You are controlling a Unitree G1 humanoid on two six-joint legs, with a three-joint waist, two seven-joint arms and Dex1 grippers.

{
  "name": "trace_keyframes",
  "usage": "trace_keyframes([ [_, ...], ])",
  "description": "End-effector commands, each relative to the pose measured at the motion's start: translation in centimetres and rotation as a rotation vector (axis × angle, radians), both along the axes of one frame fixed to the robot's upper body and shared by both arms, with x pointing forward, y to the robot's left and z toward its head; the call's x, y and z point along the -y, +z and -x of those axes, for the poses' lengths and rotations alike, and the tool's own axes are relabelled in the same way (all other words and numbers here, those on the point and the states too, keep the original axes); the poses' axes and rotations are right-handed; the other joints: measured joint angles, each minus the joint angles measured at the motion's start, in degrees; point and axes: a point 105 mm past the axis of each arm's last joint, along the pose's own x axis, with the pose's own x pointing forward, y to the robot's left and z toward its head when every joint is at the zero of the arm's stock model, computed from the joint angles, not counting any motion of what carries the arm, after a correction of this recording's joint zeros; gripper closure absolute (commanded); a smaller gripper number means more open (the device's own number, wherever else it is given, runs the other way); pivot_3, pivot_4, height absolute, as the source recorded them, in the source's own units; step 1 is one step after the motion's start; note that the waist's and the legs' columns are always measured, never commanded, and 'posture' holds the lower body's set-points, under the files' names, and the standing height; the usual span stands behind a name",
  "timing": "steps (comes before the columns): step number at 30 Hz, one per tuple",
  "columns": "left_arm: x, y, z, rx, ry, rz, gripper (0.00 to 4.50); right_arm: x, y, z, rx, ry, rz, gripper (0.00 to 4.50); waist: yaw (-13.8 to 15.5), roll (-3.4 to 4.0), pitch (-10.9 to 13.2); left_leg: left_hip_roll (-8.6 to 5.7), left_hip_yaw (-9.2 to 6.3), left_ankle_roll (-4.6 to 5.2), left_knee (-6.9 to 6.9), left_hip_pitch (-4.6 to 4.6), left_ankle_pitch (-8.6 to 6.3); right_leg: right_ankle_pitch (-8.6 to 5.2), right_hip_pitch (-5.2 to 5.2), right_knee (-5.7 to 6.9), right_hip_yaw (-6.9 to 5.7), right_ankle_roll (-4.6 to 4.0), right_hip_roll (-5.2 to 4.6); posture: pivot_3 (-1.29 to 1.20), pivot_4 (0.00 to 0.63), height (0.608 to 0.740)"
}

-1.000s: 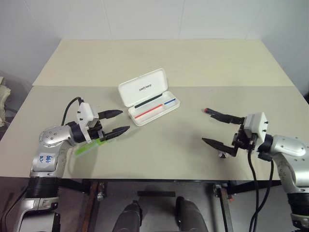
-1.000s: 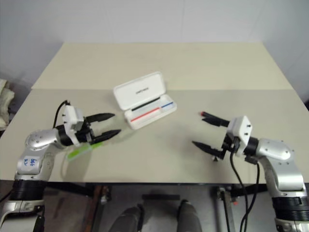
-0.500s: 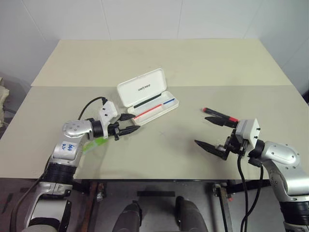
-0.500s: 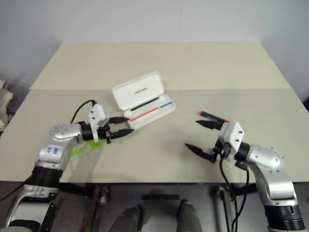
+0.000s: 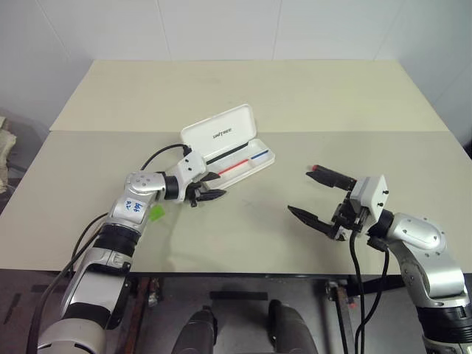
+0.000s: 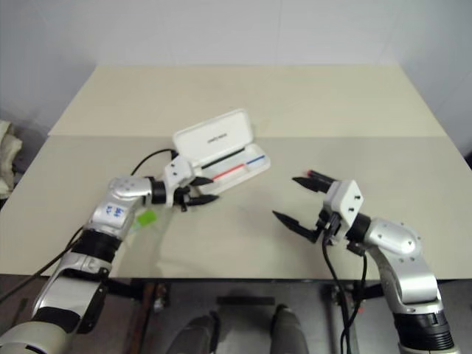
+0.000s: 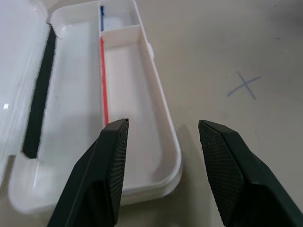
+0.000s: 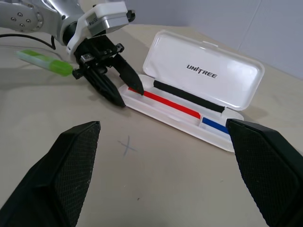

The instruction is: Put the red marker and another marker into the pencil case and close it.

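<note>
The white pencil case (image 5: 218,133) lies open at mid-table, its tray showing red, blue and black stripes. My left gripper (image 5: 218,186) is open and empty at the tray's near end. In the left wrist view, one finger (image 7: 111,156) hangs over the tray (image 7: 142,118) and the other over bare table. The light green marker (image 5: 156,212) lies on the table behind that arm, partly covered by it. The red marker (image 5: 314,169) lies to the right, mostly hidden by my right gripper's far finger. My right gripper (image 5: 299,190) is wide open and holds nothing.
A pen-drawn cross (image 8: 125,145) marks the table between the grippers. The beige table (image 5: 243,236) has a seam (image 5: 88,131) across it behind the case. A cable loops off the left wrist.
My left gripper has swung right and forward, away from the green marker to the case's near end. The green marker stays on the table. The right gripper has drifted slightly left.
</note>
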Motion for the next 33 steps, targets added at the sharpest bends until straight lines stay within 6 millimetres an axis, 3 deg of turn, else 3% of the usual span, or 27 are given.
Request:
trace_keyframes([
  [1,-0.1,-0.2,0.0,-0.021,-0.03,-0.063,2.03,-0.4,1.3,0.1,0.061,0.008,-0.019,0.0,-0.1,0.0,0.0,0.0,0.0,0.0,0.0,0.01,0.0,0.0,0.0,0.0,0.0,0.0,0.0,0.0,0.15,0.74],
  [12,-0.7,-1.2,-0.8,-0.148,0.02,-0.184,2.03,-0.3,2.2,0.3,0.113,-0.013,-0.033,0.0,-0.3,0.0,0.0,0.02,0.07,0.02,0.02,0.08,-0.01,0.01,0.0,0.08,0.08,0.02,0.02,0.0,0.15,0.74],
  [20,0.6,-0.9,-0.7,-0.168,-0.041,-0.225,4.47,0.3,2.6,0.2,0.135,-0.024,-0.021,0.0,-0.2,0.01,0.0,0.01,0.08,0.02,0.34,0.08,-0.01,0.01,0.02,0.12,0.12,0.02,0.04,0.0,0.15,0.74],
  [33,2.4,-0.9,3.8,-0.172,-0.324,-0.287,4.49,1.2,2.1,0.1,0.112,-0.019,0.013,0.0,-0.2,0.01,0.0,0.0,0.19,0.24,0.51,-0.05,-0.42,-0.06,0.03,0.17,0.19,0.13,0.04,0.0,0.15,0.74],
])
